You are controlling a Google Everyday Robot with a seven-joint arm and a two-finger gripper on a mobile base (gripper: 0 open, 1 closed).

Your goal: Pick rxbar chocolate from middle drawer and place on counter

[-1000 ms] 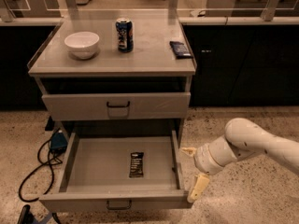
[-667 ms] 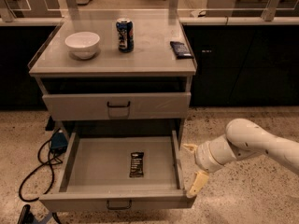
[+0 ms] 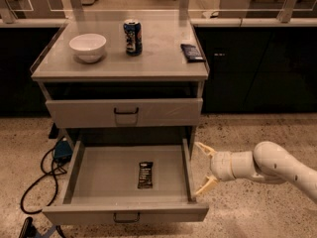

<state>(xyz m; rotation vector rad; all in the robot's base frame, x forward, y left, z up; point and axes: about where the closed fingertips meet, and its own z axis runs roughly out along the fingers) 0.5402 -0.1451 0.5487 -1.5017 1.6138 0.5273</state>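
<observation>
Rxbar chocolate (image 3: 145, 175), a small black-wrapped bar, lay on the floor of the open grey metal middle drawer (image 3: 99, 175). Just outside its right wall hung the cream hand (image 3: 199, 169), fingers spread, empty. The light-grey tabletop (image 3: 158, 61) carried a white bowl (image 3: 87, 47) near its left edge, a dark can (image 3: 132, 36), and a blue packet (image 3: 192, 52) at its right edge.

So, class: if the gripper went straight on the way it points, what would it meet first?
Probably the near side wall of the middle drawer; the open gripper sits just outside it, though depth is unclear.

Cream pincer (image 3: 199, 169) beside grey middle drawer (image 3: 101, 177) holding black, white-printed rxbar chocolate (image 3: 145, 175).
</observation>
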